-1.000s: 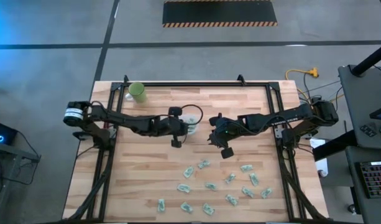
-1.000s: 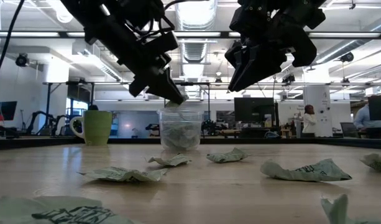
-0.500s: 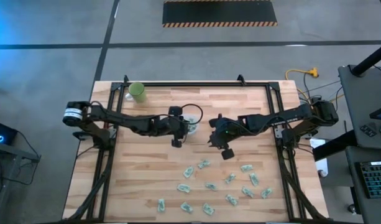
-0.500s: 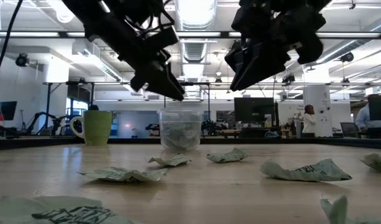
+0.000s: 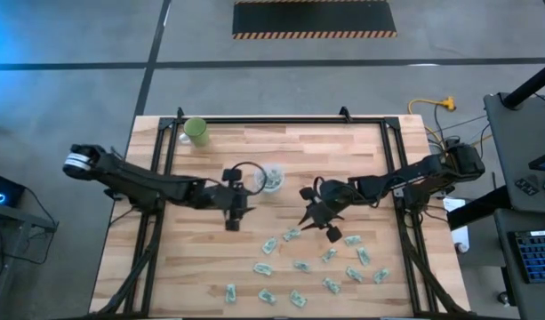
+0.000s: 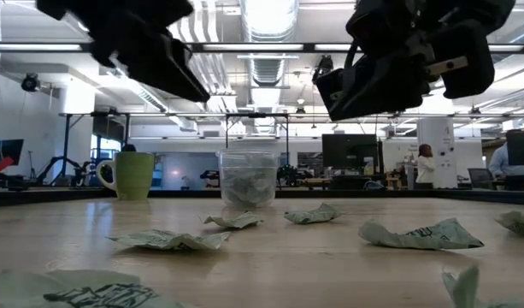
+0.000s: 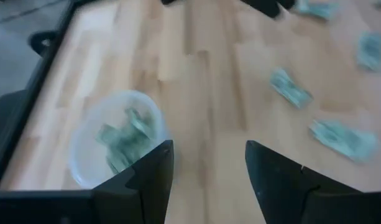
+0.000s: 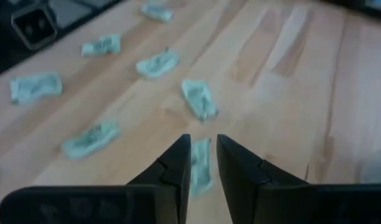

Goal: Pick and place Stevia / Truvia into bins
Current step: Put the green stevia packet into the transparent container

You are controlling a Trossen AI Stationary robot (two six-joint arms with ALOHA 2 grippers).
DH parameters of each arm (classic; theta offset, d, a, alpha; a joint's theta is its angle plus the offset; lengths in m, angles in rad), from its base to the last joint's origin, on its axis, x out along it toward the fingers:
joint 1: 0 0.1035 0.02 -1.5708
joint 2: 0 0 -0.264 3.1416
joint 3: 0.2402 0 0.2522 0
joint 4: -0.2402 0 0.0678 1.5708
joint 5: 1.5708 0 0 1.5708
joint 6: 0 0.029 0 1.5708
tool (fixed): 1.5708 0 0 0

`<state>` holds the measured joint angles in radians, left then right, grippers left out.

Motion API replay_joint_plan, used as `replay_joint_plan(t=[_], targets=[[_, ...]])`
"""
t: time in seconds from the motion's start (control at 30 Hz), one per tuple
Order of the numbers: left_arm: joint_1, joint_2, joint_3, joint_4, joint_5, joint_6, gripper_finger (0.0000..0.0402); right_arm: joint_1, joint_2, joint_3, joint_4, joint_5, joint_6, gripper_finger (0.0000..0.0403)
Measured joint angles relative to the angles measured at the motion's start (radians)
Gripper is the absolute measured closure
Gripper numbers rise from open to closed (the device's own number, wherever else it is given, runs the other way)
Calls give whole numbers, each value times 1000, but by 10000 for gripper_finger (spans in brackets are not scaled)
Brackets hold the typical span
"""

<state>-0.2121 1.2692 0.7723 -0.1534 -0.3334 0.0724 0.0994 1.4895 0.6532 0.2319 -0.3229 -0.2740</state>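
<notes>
High view takes in the whole worktop [image 5: 219, 258], a pale wooden slab in a dark frame, with both arms reaching toward its middle. Next in size, the left pincer [image 5: 235, 197] hangs just beside the clear cup [image 5: 271, 179]; in its wrist view the fingers [image 7: 150, 177] stand wide apart with nothing between them, and the cup [image 7: 115, 146] sits just ahead of one finger, a few packets lying inside. The right pincer [image 5: 323, 213] hangs over the far edge of the packet scatter, its fingers [image 8: 178, 165] at a narrow gap and empty, one packet [image 8: 201, 163] lying flat on the wood right under the gap. A green mug [image 5: 196, 131] stands well apart from both pincers, at the far corner of the worktop. Smallest are the packets [image 5: 294, 265] themselves, a loose spread of pale green slips on the worktop to the near side of the right pincer, none touching the cup.

By my reading, the left arm is done with a drop, while the right arm is lining up a pick. That pick seems to call for lowering onto the slip beneath the fingers, pinching it by its thin edges, then carrying it to the cup.
</notes>
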Motion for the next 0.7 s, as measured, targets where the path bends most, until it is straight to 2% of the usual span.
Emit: replay_joint_plan(t=[0.13, 0.3, 0.47, 0.7], targets=[[-42, -49, -39, 8, -1, -16, 218, -1, 0, -22, 43, 7, 33, 328], [-45, -93, -46, 25, -6, -24, 218, -1, 24, -25, 57, 11, 87, 298], [-46, -104, -47, 11, -14, -38, 218, -1, 140, -17, 131, 11, 106, 268], [-46, -102, -55, 3, -14, -41, 218, -6, 219, 72, 25, 11, 93, 246]])
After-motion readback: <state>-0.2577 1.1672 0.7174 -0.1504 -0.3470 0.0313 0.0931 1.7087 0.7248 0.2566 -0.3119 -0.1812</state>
